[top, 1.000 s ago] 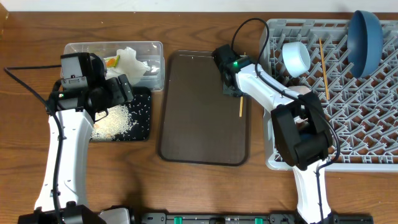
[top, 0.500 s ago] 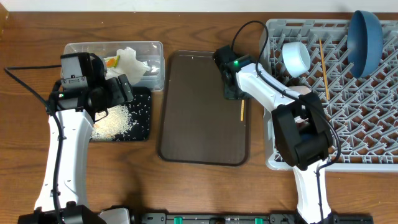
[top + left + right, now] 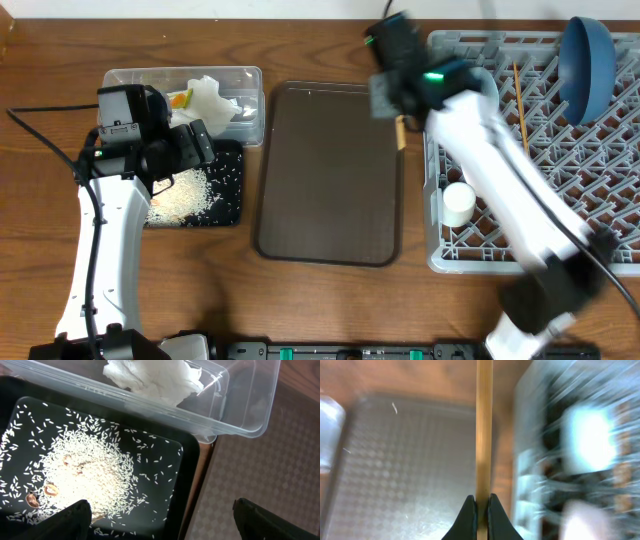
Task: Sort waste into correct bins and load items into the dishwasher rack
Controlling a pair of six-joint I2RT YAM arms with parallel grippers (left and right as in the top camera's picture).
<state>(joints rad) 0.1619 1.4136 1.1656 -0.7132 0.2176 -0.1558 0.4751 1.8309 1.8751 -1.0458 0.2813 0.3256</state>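
My right gripper (image 3: 398,108) is shut on a wooden chopstick (image 3: 400,132), lifted over the gap between the brown tray and the grey dishwasher rack (image 3: 600,255); the wrist view shows the chopstick (image 3: 484,430) pinched between the fingertips (image 3: 467,510). A second chopstick (image 3: 520,95), a dark blue plate (image 3: 588,62), a light blue bowl (image 3: 483,80) and a white cup (image 3: 459,203) are in the rack. My left gripper (image 3: 160,520) is open over the black tray (image 3: 187,467) of rice (image 3: 85,467). Tissue (image 3: 155,377) lies in the clear box (image 3: 245,400).
A large dark brown serving tray (image 3: 325,175) lies between the bins and the rack. A snack wrapper (image 3: 180,98) shows in the clear box (image 3: 250,75). The right arm (image 3: 510,200) stretches over the rack's left side, blurred.
My right gripper has lifted the chopstick off the brown tray and swung up and right toward the rack. The arm's sweep uncovered the white cup. The left arm has not moved.
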